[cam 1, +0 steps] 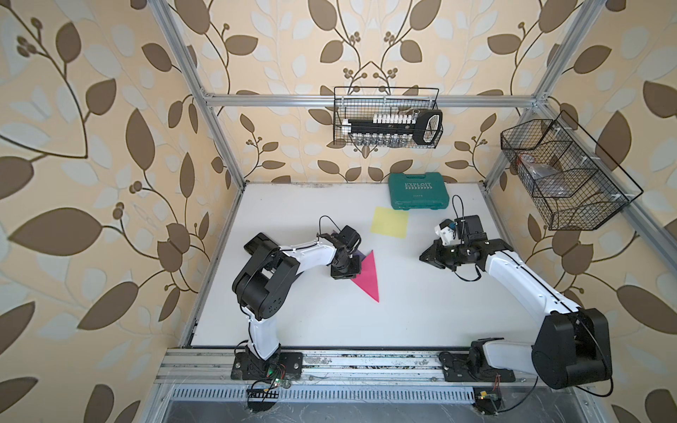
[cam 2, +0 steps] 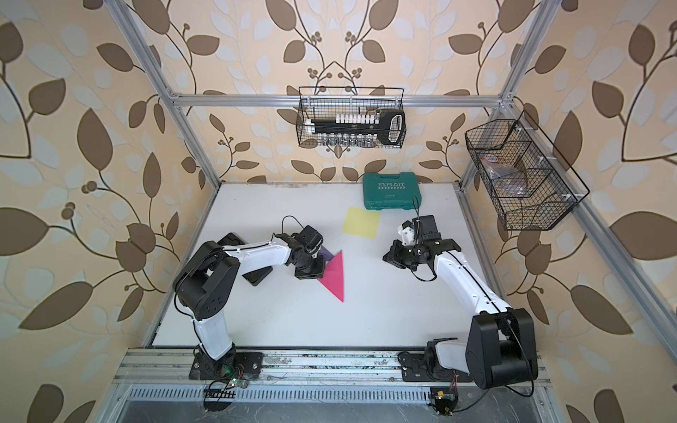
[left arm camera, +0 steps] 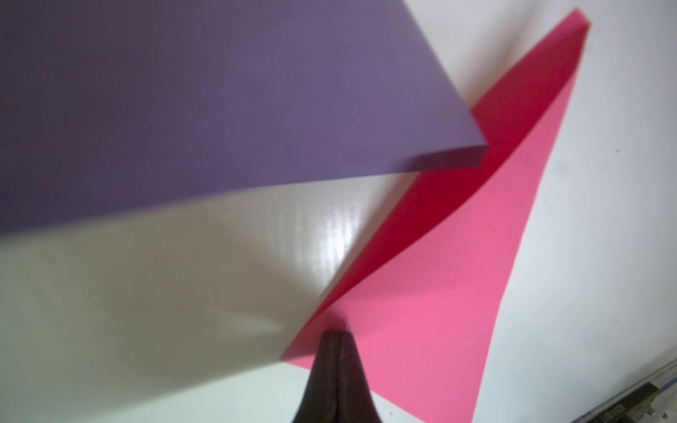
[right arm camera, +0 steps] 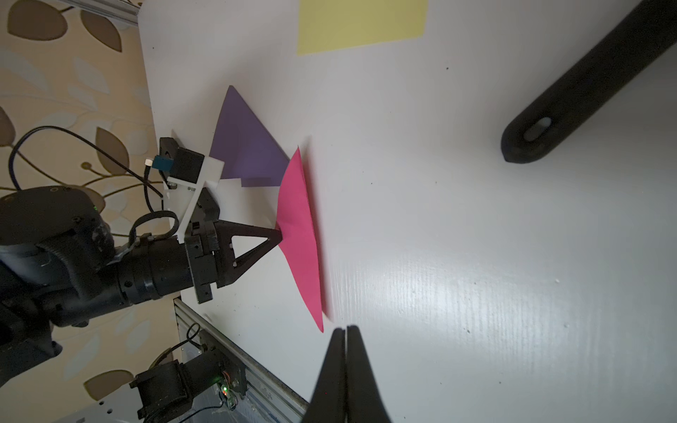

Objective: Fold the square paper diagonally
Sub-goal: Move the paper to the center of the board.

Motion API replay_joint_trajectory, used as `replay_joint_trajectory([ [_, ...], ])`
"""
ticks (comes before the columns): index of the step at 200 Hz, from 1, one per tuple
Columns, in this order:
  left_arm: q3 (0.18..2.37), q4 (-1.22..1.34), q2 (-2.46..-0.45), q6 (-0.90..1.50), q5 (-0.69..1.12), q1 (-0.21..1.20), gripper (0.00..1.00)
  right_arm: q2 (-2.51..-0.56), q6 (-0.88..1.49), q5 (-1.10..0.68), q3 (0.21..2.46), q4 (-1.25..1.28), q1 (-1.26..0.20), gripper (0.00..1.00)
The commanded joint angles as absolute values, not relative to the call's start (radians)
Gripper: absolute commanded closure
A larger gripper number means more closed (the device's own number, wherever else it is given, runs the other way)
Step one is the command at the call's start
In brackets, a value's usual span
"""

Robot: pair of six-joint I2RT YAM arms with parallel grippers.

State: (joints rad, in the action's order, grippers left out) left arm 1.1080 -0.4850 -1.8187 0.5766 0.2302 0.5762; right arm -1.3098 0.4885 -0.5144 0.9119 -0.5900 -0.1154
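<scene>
Top views both show the white table filling the middle of the frame. A green case sits at its upper right, with a yellow paper just below the case. The pink paper lies at centre, folded into a triangle, and a purple paper is just beside its upper left. The left gripper is pinched shut on the triangle's left corner. The right gripper, right of centre, is closed and empty.

Three papers; one green case; two wire baskets.
</scene>
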Motion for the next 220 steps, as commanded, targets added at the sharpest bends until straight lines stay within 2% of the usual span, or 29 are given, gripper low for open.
replay_joint_trajectory([
  [1,1.086,-0.562,-1.734,0.545,0.183,0.53,1.0,-1.309,0.442,-0.528,0.949,-0.621,-0.113,1.0],
  [41,1.07,-0.583,-1.664,0.513,0.189,0.476,1.0,-1.307,0.421,-0.533,0.969,-0.632,-0.111,1.0],
  [68,1.094,-0.595,-1.612,0.487,0.206,0.475,0.83,-1.317,0.404,-0.551,0.972,-0.616,-0.111,1.0],
  [90,1.117,-0.618,-1.58,0.486,0.201,0.475,0.76,-1.332,0.386,-0.59,0.966,-0.593,-0.115,0.89],
  [140,1.153,-0.618,-1.552,0.482,0.265,0.466,0.72,-1.363,0.359,-0.565,0.957,-0.594,-0.206,0.83],
  [154,1.162,-0.597,-1.542,0.481,0.314,0.466,0.74,-1.375,0.366,-0.558,0.955,-0.582,-0.238,0.84],
  [175,1.174,-0.573,-1.53,0.498,0.361,0.471,0.73,-1.406,0.393,-0.57,0.948,-0.54,-0.298,1.0],
  [220,1.197,-0.559,-1.553,0.53,0.369,0.538,0.78,-1.532,0.535,-0.519,0.959,-0.406,-0.463,1.0],
])
